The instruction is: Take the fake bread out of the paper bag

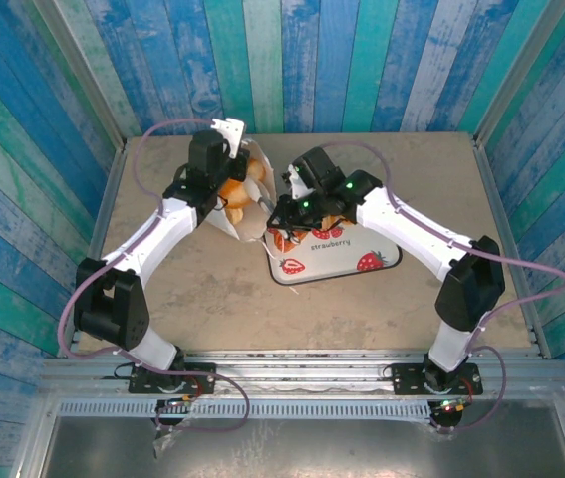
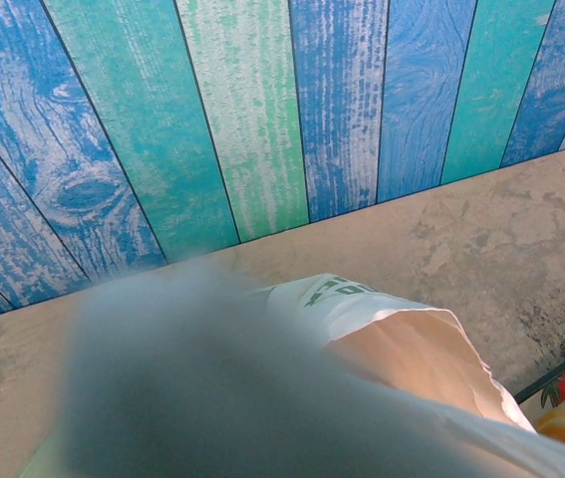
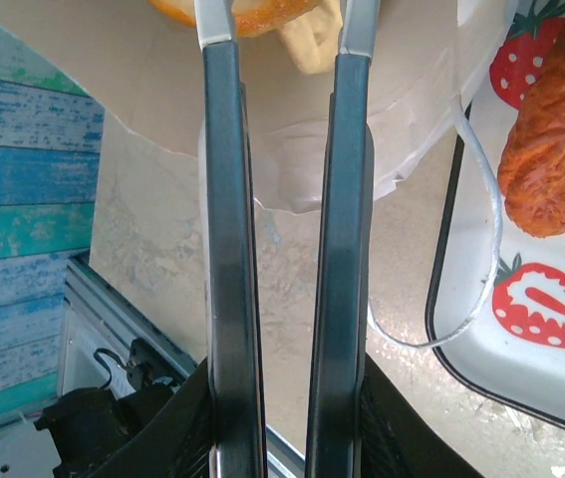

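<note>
The white paper bag (image 1: 247, 221) lies tilted at the back middle of the table, its mouth facing right. My left gripper (image 1: 227, 134) is shut on the bag's upper rim; in the left wrist view the bag (image 2: 362, 299) sits close under a grey blur. My right gripper (image 1: 267, 204) reaches into the bag's mouth. Its long fingers (image 3: 224, 199) are closed on an orange piece of fake bread (image 3: 262, 12) inside the bag (image 3: 152, 90), next to a pale piece (image 3: 312, 45). More orange bread (image 1: 230, 189) shows in the bag.
A white strawberry-print tray (image 1: 362, 249) lies right of the bag, with a brown croissant-like piece (image 3: 556, 149) on it. The bag's thin loop handle (image 3: 491, 249) hangs over the tray's edge (image 3: 561, 349). Blue plank walls close in the back and sides.
</note>
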### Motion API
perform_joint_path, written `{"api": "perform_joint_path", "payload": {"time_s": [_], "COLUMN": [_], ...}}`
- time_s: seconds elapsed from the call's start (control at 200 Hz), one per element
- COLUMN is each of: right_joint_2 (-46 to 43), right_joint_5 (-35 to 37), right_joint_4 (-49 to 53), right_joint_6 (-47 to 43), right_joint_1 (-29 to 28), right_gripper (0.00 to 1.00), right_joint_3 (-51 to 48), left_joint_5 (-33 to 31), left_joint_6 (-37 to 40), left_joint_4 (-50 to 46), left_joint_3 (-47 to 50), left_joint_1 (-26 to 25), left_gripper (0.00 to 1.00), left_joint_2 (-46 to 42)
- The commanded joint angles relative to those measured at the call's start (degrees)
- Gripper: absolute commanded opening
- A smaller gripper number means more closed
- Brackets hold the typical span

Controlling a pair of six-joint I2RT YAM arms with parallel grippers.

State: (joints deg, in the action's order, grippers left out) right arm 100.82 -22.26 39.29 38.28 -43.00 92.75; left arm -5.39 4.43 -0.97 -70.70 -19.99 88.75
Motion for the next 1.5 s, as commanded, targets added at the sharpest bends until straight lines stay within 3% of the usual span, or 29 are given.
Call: {"api": "perform_joint_path", "payload": {"time_s": [0.0,0.486,0.876,1.142,1.492], "right_joint_2": [-4.24,-19.97,-30.03,-35.61,-36.09], "right_joint_5": [0.97,2.20,10.57,9.09,9.78], "right_joint_4": [1.76,9.73,17.47,24.42,33.65], "right_joint_6": [-2.29,-1.45,-1.03,-0.11,-7.81], "right_joint_1": [-1.07,-2.00,-1.24,5.31,16.45], "right_gripper": [0.02,0.02,0.03,0.04,0.04], "right_joint_3": [-0.68,-9.84,-9.68,-13.53,-20.50], "left_joint_5": [-1.10,-2.78,-2.97,-2.96,-2.81], "left_joint_6": [-0.56,-0.95,-0.87,-1.08,-1.21], "left_joint_4": [0.89,0.33,0.10,0.92,1.15], "left_joint_3": [-2.08,-2.62,-2.65,-1.25,-1.18], "left_joint_1": [0.09,0.07,0.06,0.09,0.08], "left_gripper": [0.00,0.00,0.00,0.00,0.00], "left_joint_2": [-1.22,-1.42,-1.57,-2.71,-3.02]}}
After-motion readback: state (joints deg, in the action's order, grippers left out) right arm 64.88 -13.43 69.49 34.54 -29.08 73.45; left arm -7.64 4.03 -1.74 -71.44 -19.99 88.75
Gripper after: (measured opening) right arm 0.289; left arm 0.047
